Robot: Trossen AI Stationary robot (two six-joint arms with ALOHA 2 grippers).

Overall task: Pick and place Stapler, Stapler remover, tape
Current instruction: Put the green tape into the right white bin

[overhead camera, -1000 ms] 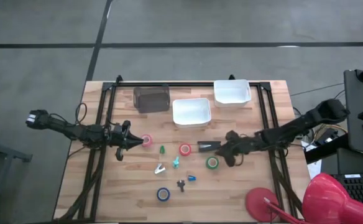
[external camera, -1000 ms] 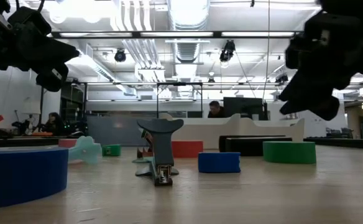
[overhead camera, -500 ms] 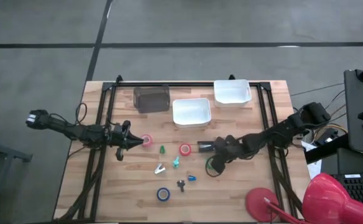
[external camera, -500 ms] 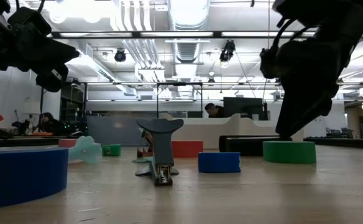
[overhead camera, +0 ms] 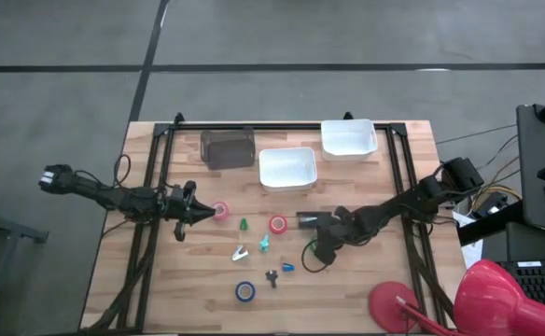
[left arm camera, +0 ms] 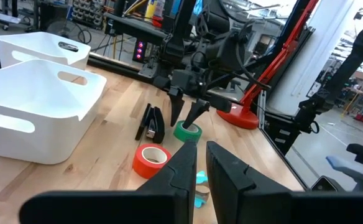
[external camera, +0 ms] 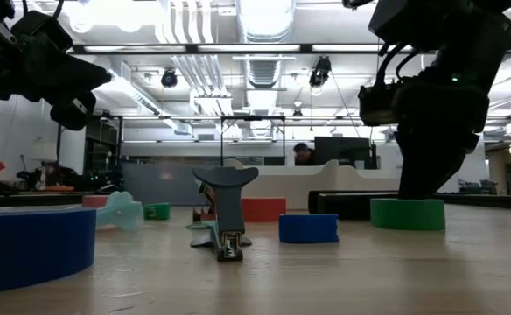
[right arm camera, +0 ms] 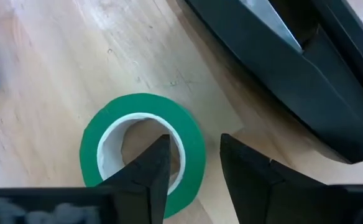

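Observation:
The green tape roll [right arm camera: 97, 140] lies flat beside the black stapler [right arm camera: 293, 74] right of the table's middle. My right gripper [right arm camera: 195, 146] is open and low over the roll [overhead camera: 315, 250], one finger over its hole and one outside its wall. The right gripper [left arm camera: 186, 115] also shows in the left wrist view, above the roll [left arm camera: 188, 132]. My left gripper [overhead camera: 201, 214] is shut and hovers above the table beside the pink roll [overhead camera: 220, 211]. The red roll [overhead camera: 278, 224] and blue roll [overhead camera: 244, 291] lie flat. A dark staple remover [external camera: 225, 210] stands near the table's near edge. My right gripper comes from above, pointing down, with its fingers [right arm camera: 150, 165] astride the green roll's wall [right arm camera: 191, 158] on the stapler's side. The roll lies flat on the table. I cannot tell whether the fingers touch it.
Two white bins [overhead camera: 287, 168] [overhead camera: 349, 137] and a dark bin [overhead camera: 228, 147] stand toward the far edge. Several small coloured pieces [overhead camera: 264, 244] lie between the rolls. A red lamp base [overhead camera: 394, 303] sits at the near right corner. People show in the room behind.
My right gripper has moved down to just over the green roll. The roll and the stapler have stayed in place.

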